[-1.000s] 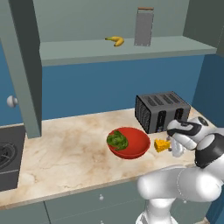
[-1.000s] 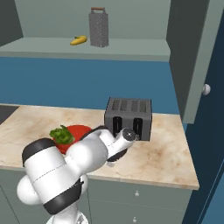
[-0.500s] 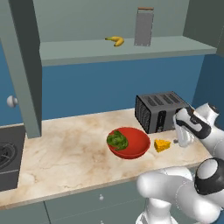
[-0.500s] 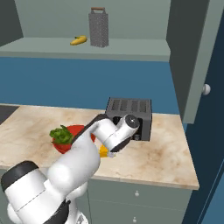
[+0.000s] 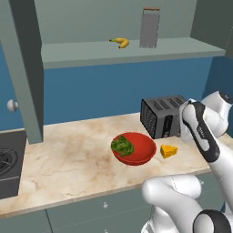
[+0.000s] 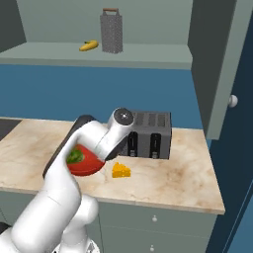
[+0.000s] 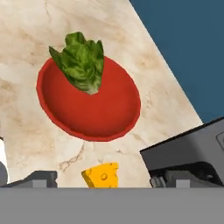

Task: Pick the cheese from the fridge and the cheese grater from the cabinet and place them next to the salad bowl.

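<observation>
The gripper point(image 7: 103, 177) is hanging above the counter with its jaws spread wide and nothing between them; in the hand view its two dark fingertips point(image 7: 39, 178) are standing apart at the bottom edge, and the cheese point(image 7: 102, 175) is lying free on the marble between them, lower down.

Taking the salad bowl point(image 5: 136, 150) as the landmark: the cheese point(image 5: 169, 150) is sitting on the counter point(image 5: 68, 159) just beside the bowl's right side in the left base view, with a narrow strip of marble showing between the two, so they are lying apart. In the right base view the cheese point(image 6: 120, 170) is resting just right of the salad bowl point(image 6: 84, 164), which is partly hidden behind the white arm. The bowl is holding a clump of green leaves point(image 5: 122, 145) toward its left edge.

Behind the bowl and to its right, the dark toaster point(image 5: 162, 116) is standing upright near the blue back wall, close behind the cheese.

High above the bowl, the cabinet point(image 5: 132, 48) is standing open, its door point(image 5: 26, 68) hanging well to the left. On its shelf the cheese grater point(image 5: 149, 28) is standing upright, and a banana point(image 5: 119, 42) is lying near it on the left.
</observation>
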